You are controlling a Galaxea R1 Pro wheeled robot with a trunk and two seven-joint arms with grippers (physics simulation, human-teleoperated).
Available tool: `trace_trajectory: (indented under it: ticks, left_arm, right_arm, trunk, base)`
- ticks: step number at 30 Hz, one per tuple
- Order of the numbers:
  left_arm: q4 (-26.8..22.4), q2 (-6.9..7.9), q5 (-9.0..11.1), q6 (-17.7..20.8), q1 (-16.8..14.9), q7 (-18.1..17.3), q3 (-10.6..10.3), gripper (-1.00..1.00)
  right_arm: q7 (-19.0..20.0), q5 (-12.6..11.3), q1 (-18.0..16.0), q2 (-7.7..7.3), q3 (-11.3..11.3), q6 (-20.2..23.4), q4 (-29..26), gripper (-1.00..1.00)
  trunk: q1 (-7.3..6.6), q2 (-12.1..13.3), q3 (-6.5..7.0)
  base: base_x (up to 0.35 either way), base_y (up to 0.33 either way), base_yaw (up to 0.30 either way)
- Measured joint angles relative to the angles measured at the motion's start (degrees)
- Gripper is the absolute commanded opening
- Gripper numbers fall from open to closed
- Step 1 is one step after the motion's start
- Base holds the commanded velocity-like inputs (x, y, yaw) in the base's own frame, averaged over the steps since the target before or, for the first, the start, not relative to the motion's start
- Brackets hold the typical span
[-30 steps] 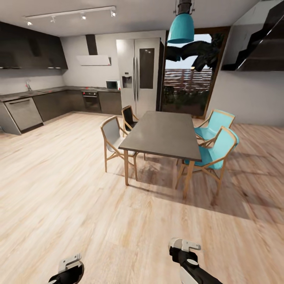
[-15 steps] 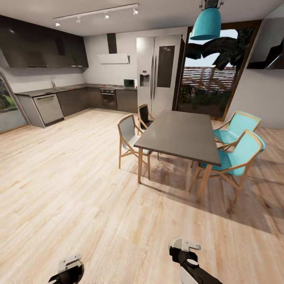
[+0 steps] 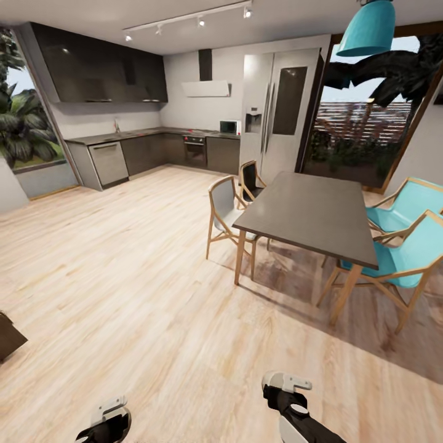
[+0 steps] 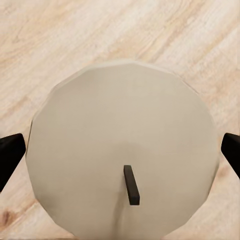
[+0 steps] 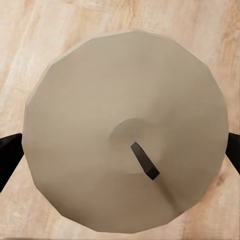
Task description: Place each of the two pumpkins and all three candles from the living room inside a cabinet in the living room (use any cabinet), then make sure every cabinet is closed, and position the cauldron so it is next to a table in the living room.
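Observation:
A pale grey-white candle [image 4: 120,125] with a short black wick sits between the dark fingers [image 4: 10,155] of my left gripper [image 4: 120,155], seen from above with the wood floor beneath it. My right gripper [image 5: 120,150] holds a second candle [image 5: 125,90] the same way, its fingers [image 5: 9,147] against the sides. In the head view both grippers hang low at the picture's lower edge, the left gripper [image 3: 107,421] and the right gripper [image 3: 286,391], over bare floor. The pumpkins, cabinet and cauldron are out of view.
A tall dark-topped dining table [image 3: 307,215] with wooden legs stands ahead to the right, with grey chairs [image 3: 226,212] and turquoise chairs [image 3: 409,246] around it. Kitchen counters [image 3: 141,151] and a fridge [image 3: 280,114] line the far wall. A dark corner [image 3: 7,335] juts in at the left.
The whole head view has swung left: the dining table and kitchen sit further right, and a window with palms and a dark corner have come in at the left. Both arms keep their pose.

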Motion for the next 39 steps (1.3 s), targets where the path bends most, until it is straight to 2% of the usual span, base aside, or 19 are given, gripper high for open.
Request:
trace_trajectory:
  ticks: [39]
  left_arm:
    - [0.0,-0.68,0.01,-0.04,0.0,0.01,-0.18,-1.0]
  right_arm:
    - [0.0,0.01,0.0,0.09,0.0,0.0,0.0,-1.0]
  trunk:
    - [0.0,0.0,-1.53]
  base:
    - [-0.001,0.0,0.264]
